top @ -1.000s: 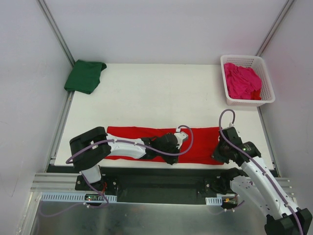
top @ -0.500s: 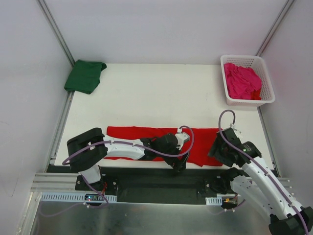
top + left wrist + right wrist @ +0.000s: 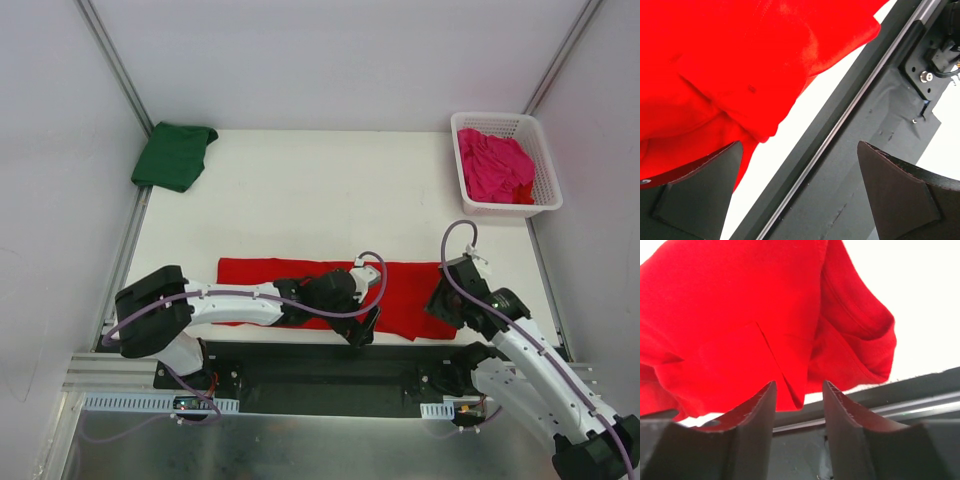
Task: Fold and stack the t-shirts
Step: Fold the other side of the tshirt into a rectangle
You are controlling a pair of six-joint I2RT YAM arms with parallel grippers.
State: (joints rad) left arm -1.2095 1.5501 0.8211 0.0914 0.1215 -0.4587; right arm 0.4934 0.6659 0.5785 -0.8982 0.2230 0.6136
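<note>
Over red t-shirt, left arm stretched low rightward, fingers wide

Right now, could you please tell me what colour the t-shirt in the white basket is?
Magenta pink t-shirt, best seen in the top external view.

White table, red t-shirt along near edge, green t-shirt far-left corner, lattice basket far-right

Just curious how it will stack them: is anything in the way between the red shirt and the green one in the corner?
Nothing visible does. Only bare white table lies between the red t-shirt and the green t-shirt. The basket stands off at the far right.
</note>
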